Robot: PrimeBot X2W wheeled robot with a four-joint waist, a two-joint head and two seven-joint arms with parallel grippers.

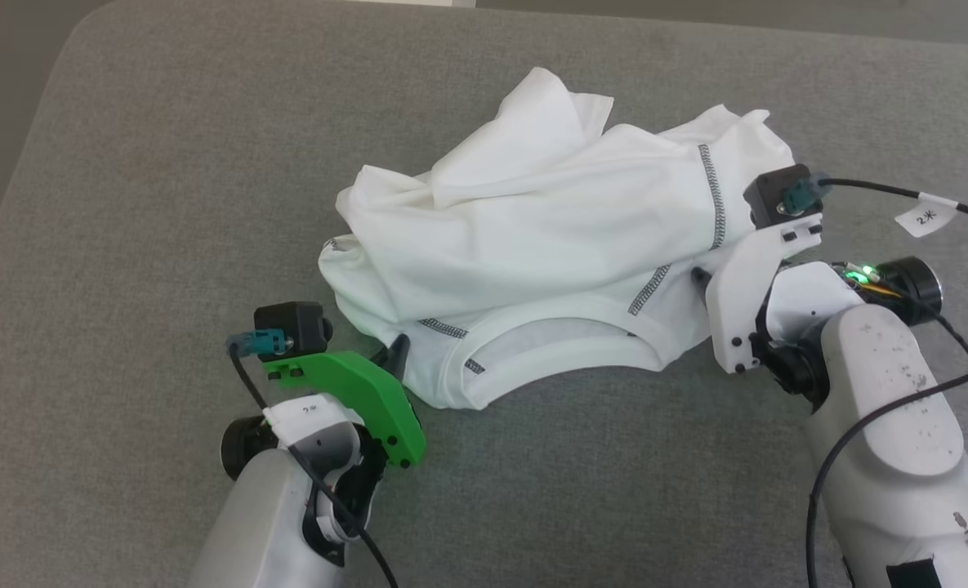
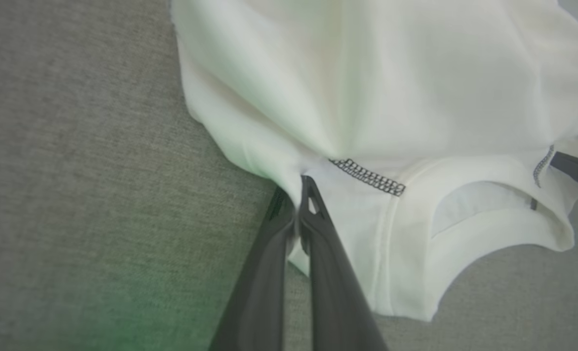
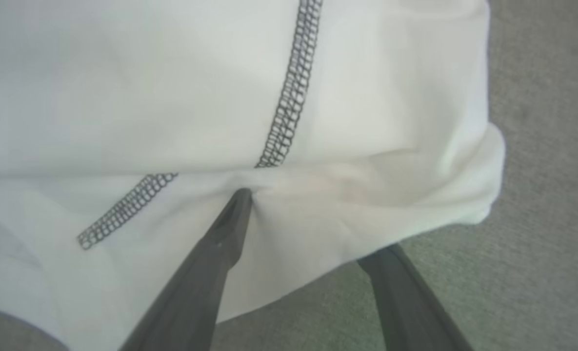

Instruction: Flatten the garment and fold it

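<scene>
The garment (image 1: 549, 237), a white T-shirt with grey-black stitched seams, lies crumpled in the middle of the grey cushion. Its neck opening (image 1: 557, 339) faces me. My left gripper (image 1: 399, 349), on a green mount, is at the shirt's lower left corner. In the left wrist view the gripper (image 2: 299, 195) is shut, pinching a fold of the garment (image 2: 376, 97) beside a stitched seam (image 2: 369, 176). My right gripper (image 1: 700, 282), on a white mount, is at the shirt's right edge. It (image 3: 313, 224) stands open astride the garment (image 3: 123, 97), one finger (image 3: 220, 239) on top and the other finger (image 3: 406, 297) beneath.
The grey cushion (image 1: 165, 204) has a rounded edge at the far left and along the top. Black cables with a white tag (image 1: 925, 216) trail from my right wrist. Bare cushion lies to the left of the shirt and in front of it.
</scene>
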